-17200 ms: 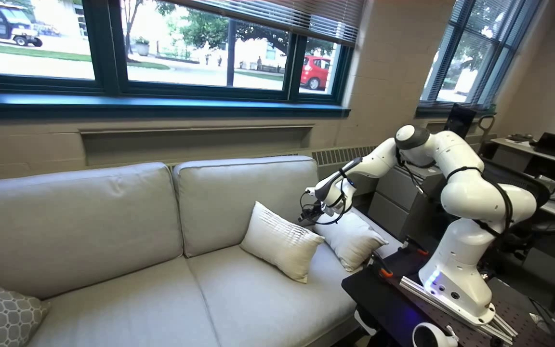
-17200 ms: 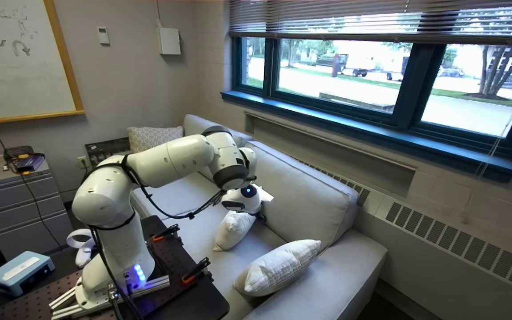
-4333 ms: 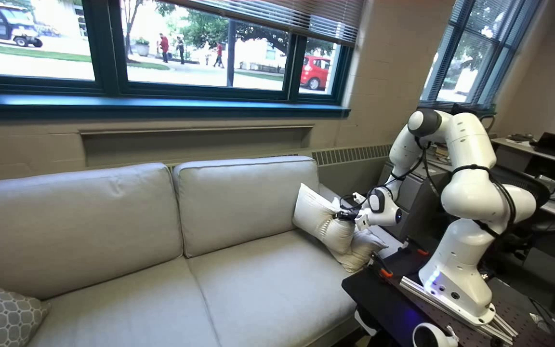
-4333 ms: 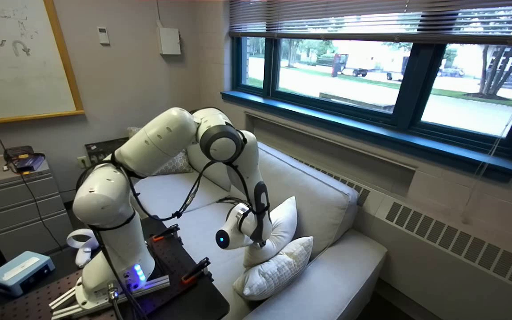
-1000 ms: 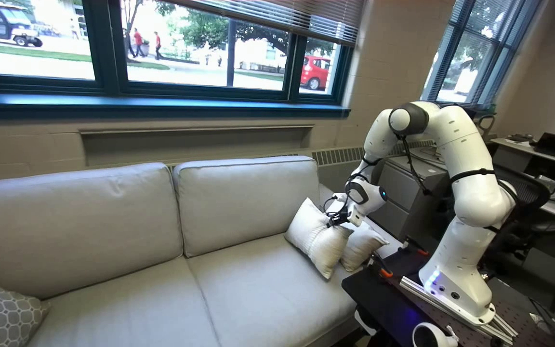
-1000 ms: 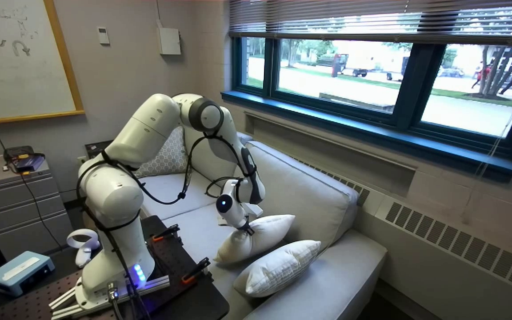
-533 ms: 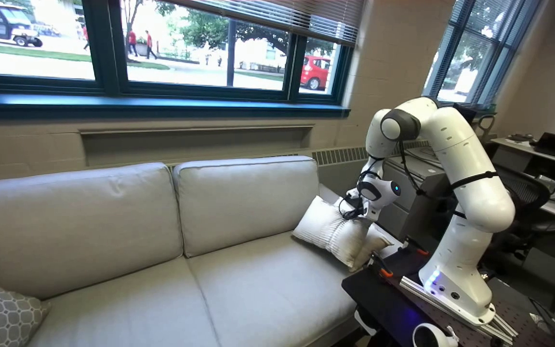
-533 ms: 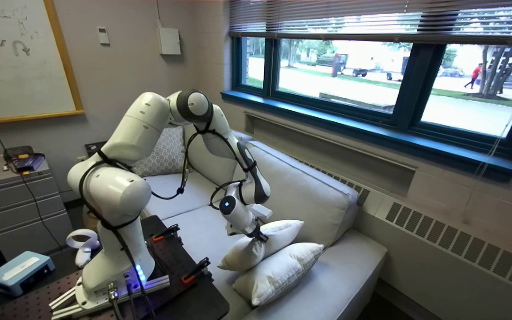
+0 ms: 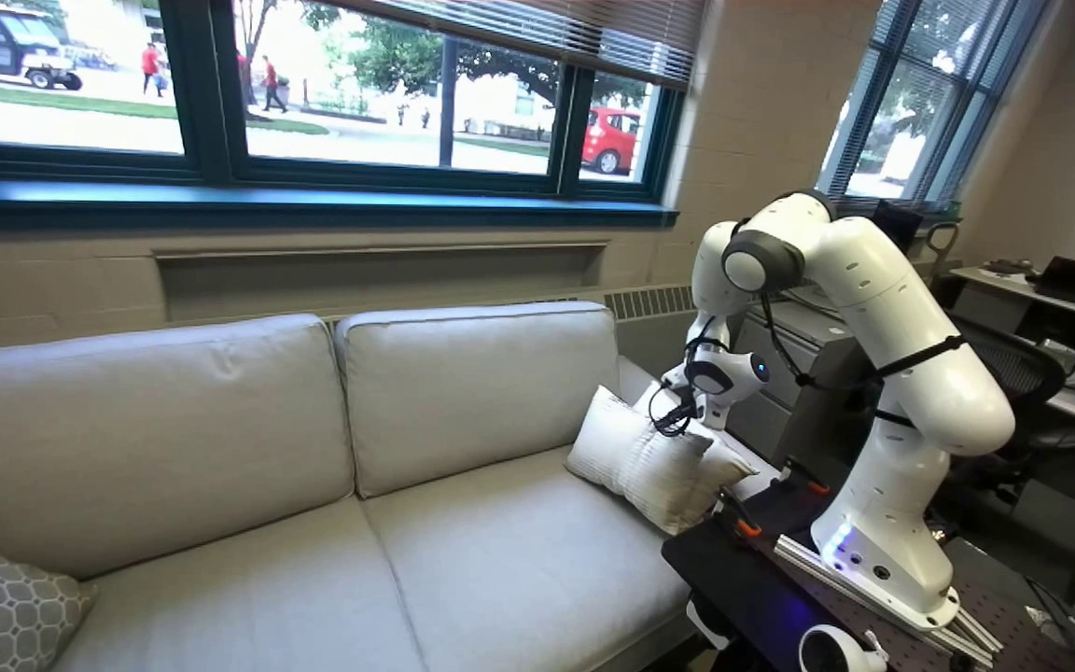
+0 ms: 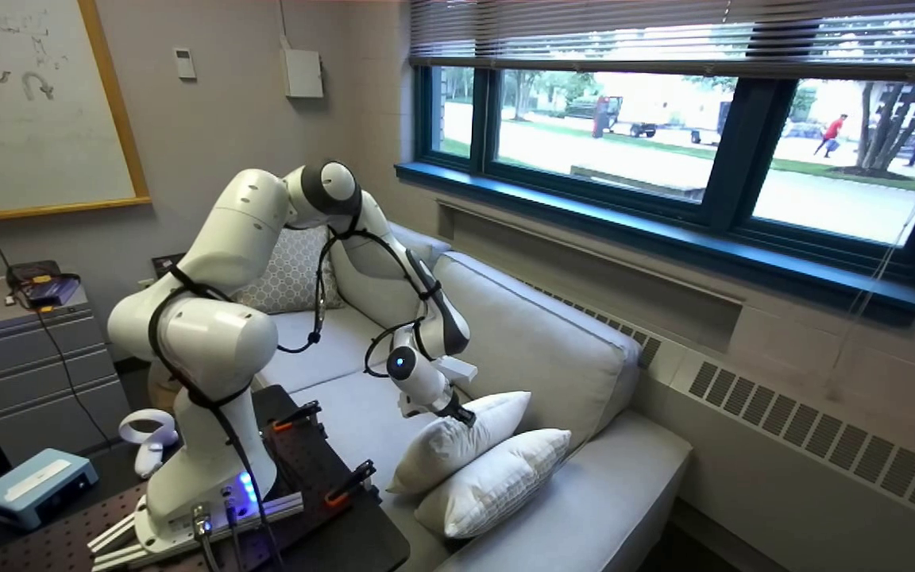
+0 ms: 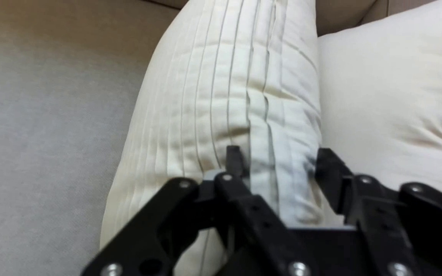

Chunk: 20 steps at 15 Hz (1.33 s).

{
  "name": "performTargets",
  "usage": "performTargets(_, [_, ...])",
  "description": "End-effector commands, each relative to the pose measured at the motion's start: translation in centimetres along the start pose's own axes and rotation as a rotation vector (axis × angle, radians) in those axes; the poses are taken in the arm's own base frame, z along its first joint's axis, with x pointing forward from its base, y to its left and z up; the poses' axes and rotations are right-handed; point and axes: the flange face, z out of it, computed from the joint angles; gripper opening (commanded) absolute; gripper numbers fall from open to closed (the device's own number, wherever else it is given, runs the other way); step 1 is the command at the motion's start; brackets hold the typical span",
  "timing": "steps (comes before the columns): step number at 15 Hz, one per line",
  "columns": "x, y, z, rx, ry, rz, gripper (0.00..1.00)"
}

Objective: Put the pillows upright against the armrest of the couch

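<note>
Claw (image 11: 280, 163), black and two-fingered, is spread loose, apparently straddling the upper edge of a pleated cream-white square pillow (image 11: 213, 111), nothing clenched. That edge is lined up roughly with the padded beige-grey armrest (image 10: 608, 485), but a second puffy cream-white pillow (image 10: 501, 485) is parked between them, both tilted on the beige-grey couch (image 9: 481, 551). Probably a push armrest-ward is needed. Drawers on the grey filing cabinet (image 10: 21, 373) are closed, contents hidden.

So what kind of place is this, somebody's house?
More likely an office or a lab, though the couch looks homey. An exterior view shows a whiteboard with drawings on it and a grey drawer cabinet, the sort of things people use at work.
</note>
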Motion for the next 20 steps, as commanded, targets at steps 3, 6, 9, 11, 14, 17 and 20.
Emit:
performTargets(3, [-1.1,-0.1,-0.4,0.008,-0.026,0.001,0.99])
performTargets(6, [-2.0,-1.0,-1.0,0.039,-0.037,0.004,1.00])
performTargets(9, [-3.2,-1.9,-1.8,0.070,-0.053,0.014,1.00])
performTargets(11, [-4.3,-2.4,-2.4,0.083,-0.076,0.027,1.00])
performTargets(14, [-8.1,-3.1,-4.1,0.081,-0.176,-0.015,1.00])
performTargets(17, [-12.0,-2.9,-6.2,0.082,-0.267,-0.078,1.00])
performTargets(20, [-16.1,-1.9,-8.4,0.064,-0.368,-0.151,1.00])
